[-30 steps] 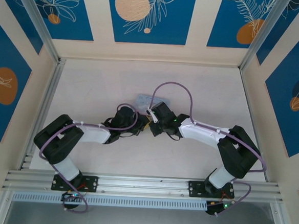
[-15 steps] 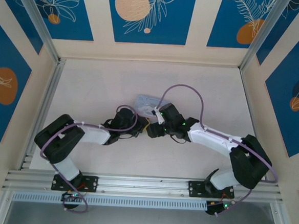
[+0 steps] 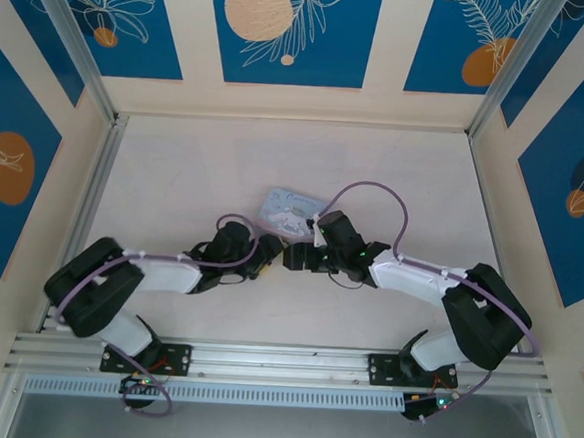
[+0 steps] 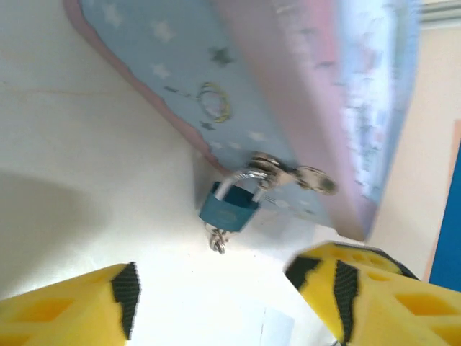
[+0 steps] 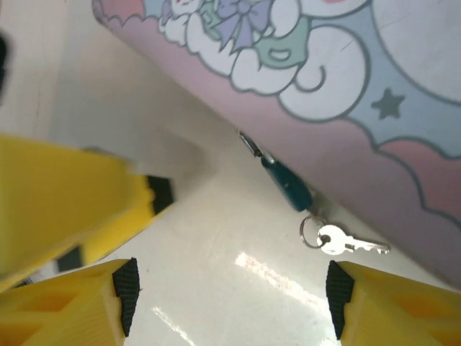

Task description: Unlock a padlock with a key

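The small dark blue padlock (image 4: 228,209) hangs by its silvery shackle (image 4: 241,179) from the latch of the pale blue tin (image 4: 288,94). It rests on the table against the tin's side. In the right wrist view the padlock (image 5: 288,185) has a ring (image 5: 312,232) at its lower end, and a silvery key (image 5: 346,244) lies flat on that ring beside the tin (image 5: 346,79). My left gripper (image 4: 216,299) is open just short of the padlock. My right gripper (image 5: 230,299) is open too, with padlock and key ahead of its fingers. Neither gripper touches them.
Both grippers meet in front of the tin (image 3: 293,211) at mid-table, the left gripper (image 3: 266,260) and the right gripper (image 3: 294,257) nearly tip to tip. A yellow finger of the left gripper (image 5: 79,202) crosses the right wrist view. Blue patterned walls surround the white table (image 3: 175,171).
Both grippers have drawn back toward the near edge, uncovering the tin. The right elbow has shifted a little to the right.
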Available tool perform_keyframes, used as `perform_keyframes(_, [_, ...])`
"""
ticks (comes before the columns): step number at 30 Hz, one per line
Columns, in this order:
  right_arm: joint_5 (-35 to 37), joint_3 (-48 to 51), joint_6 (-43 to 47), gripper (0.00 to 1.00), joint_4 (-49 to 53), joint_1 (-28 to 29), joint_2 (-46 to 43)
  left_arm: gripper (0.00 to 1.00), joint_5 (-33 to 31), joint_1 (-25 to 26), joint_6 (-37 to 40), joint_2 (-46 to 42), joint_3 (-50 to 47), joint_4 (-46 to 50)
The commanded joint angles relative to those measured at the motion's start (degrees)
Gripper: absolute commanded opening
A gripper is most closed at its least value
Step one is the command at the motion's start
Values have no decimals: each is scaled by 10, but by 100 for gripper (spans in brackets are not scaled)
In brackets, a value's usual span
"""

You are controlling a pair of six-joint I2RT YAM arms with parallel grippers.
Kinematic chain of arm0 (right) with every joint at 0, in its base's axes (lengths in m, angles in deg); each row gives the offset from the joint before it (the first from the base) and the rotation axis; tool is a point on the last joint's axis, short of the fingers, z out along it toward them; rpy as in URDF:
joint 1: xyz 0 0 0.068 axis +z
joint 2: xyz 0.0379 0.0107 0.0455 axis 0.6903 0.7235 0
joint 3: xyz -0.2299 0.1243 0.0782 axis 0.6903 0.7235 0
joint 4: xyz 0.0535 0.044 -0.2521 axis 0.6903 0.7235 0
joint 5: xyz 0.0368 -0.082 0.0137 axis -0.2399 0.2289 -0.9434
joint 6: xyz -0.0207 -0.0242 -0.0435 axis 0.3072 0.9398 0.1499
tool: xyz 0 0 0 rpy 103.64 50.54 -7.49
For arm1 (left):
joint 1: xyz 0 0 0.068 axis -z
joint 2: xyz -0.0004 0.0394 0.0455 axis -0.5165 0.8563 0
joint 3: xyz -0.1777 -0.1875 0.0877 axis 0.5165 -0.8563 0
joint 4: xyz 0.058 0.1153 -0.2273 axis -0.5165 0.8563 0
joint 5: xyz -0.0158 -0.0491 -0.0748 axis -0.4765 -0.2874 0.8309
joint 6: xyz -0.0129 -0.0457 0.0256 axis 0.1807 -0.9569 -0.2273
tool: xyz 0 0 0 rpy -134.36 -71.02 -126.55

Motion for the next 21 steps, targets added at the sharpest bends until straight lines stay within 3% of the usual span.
perform_keyframes(1, [-3, -14, -26, 71, -28, -24, 20, 81, -50, 0, 55, -78, 3, 115])
perform_keyframes(5, [-8, -58, -6, 71, -15, -73, 43, 90, -76, -3, 95, -134, 33, 200])
perform_keyframes(10, [-53, -110, 22, 69, -4, -129, 66, 94, -87, -13, 126, -138, 71, 247])
perform_keyframes(15, [-73, -55, 17, 66, -34, -131, 26, 96, -92, -32, 153, -109, 109, 263])
perform_keyframes(21, [-52, 6, 5, 50, -77, -111, 27, 99, -48, -87, 211, -21, 200, 294])
